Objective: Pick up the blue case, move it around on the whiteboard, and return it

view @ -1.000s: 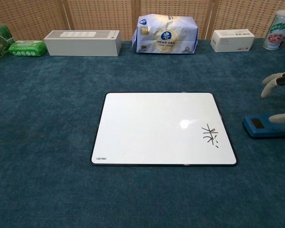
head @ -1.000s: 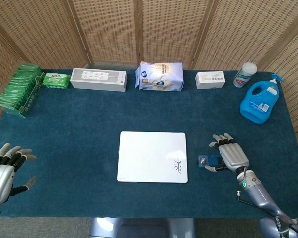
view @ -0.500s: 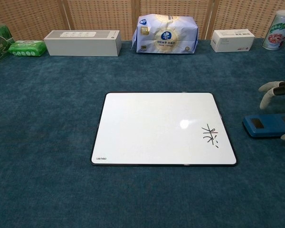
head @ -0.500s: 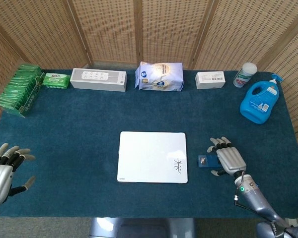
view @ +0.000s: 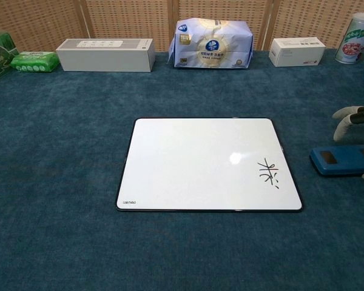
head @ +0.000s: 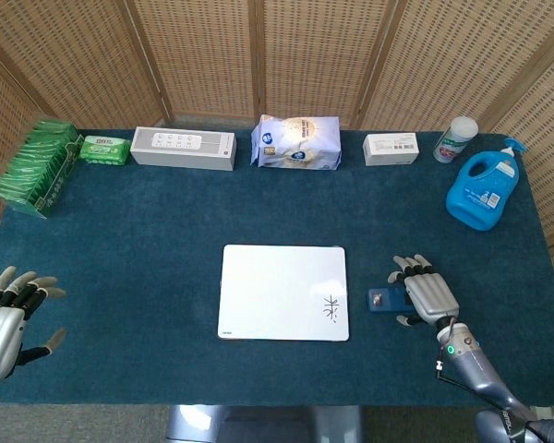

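The blue case (head: 380, 300) lies flat on the blue cloth just right of the whiteboard (head: 284, 292), which has a small black scribble at its lower right. My right hand (head: 427, 293) hovers over the case's right end with fingers spread and nothing gripped. In the chest view the blue case (view: 343, 160) lies right of the whiteboard (view: 206, 163). The right hand's fingertips (view: 350, 114) show behind the case and a thumb tip sits at its near right corner, apart from it. My left hand (head: 5, 323) is open at the table's near left corner.
Along the back edge stand green packets (head: 37, 166), a wipes pack (head: 103, 149), a white power strip box (head: 183, 148), a tissue pack (head: 296, 142), a small white box (head: 391, 148), a canister (head: 455, 138) and a blue detergent bottle (head: 484, 189).
My right hand has shifted only slightly, and its thumb has come off the top of the blue case. The case has not moved. The left hand barely shifted.
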You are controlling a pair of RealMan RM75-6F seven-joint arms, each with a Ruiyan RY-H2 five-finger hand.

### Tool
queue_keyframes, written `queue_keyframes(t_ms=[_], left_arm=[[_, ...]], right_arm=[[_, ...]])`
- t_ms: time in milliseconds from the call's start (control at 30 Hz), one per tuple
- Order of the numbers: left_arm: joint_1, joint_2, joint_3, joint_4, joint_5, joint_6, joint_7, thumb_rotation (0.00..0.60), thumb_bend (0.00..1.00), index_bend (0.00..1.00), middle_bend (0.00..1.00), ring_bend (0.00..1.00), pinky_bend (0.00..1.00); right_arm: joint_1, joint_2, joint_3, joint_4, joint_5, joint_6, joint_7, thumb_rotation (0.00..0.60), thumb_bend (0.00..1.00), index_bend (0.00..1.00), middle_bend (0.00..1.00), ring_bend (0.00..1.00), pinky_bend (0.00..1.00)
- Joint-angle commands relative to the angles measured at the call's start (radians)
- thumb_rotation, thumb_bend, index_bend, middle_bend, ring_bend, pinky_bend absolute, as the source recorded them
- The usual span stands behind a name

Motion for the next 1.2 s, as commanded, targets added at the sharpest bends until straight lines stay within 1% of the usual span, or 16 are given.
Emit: queue_keyframes(t_ms=[33,333,767,1000,1200], left_arm=[[0.0,0.0,0.0,0.0,0.0,0.0,0.0,0.6,0.32,0.34,0.27,0.17,0.05],[0.003,0.002,0.002,0.001,0.001,0.003,-0.001,0.6,0.32,0.34,0.27,0.17,0.05],[0.004,0.004,0.0,0.0,0.0,0.009,-0.002,0.6,0.32,0.34,0.27,0.17,0.05],[0.005,0.004,-0.001,0.002,-0.001,0.009,-0.003,0.6,0.32,0.34,0.27,0.17,0.05],[0.005,0.003,-0.001,0.004,-0.003,0.008,-0.002,0.6,0.32,0.34,0.27,0.17,0.05]], right_arm=[[0.001,-0.001,0.002,0.004,0.003,-0.004,-0.001,0.599,0.16,0.32,0.09,0.0,0.0],[0.001,-0.007,0.007,0.016,0.005,-0.01,0.004,0.6,0.16,0.4,0.09,0.0,0.0],[0.001,-0.01,0.014,0.024,0.011,-0.018,0.007,0.6,0.16,0.41,0.09,0.0,0.0],[0.003,-0.01,0.016,0.027,0.014,-0.024,0.008,0.6,0.16,0.46,0.1,0.0,0.0],[0.006,-0.017,0.024,0.033,0.019,-0.028,0.016,0.6,0.15,0.55,0.13,0.0,0.0]])
